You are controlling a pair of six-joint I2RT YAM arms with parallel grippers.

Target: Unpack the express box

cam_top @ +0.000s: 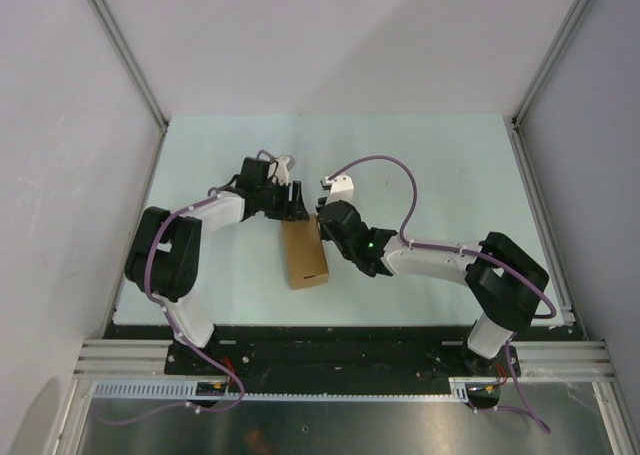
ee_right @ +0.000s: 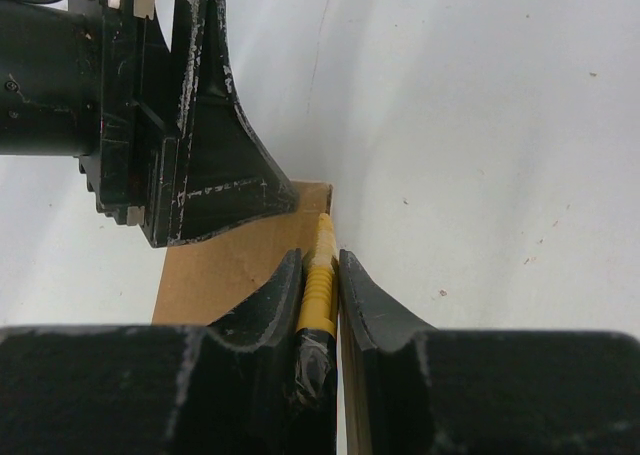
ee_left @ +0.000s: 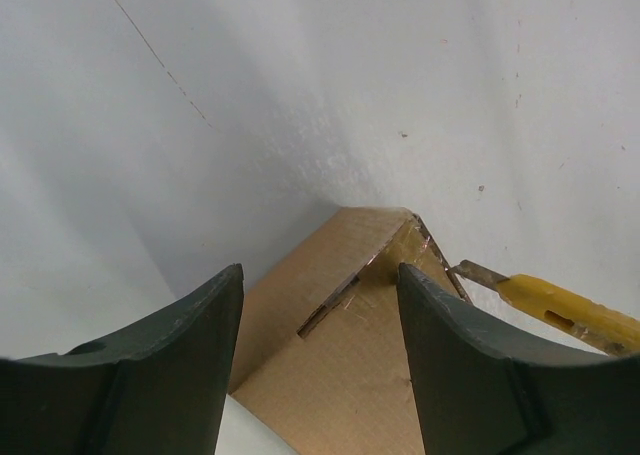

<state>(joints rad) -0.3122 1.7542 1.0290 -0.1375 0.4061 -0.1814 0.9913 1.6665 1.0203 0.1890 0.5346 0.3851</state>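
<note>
While the left hand point(ee_left: 320, 275) gapes over the express box point(cam_top: 305, 256), the right hand point(ee_right: 320, 262) pinches the knife point(ee_right: 318, 297).

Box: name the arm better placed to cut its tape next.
Right. The right gripper is shut on the knife, whose blade sits at the taped corner of the box. The left gripper is open at the box's far end and holds nothing; it probably suits steadying.

Table: flat pale green table point(cam_top: 430, 175).
Knife: slim yellow utility knife point(ee_left: 565, 313), short metal blade out, low over the table, near its middle.
Walls: plain white panels point(cam_top: 330, 35), on three sides of the table.
Rail: grey metal rail point(cam_top: 560, 360), along the table's near edge.
</note>
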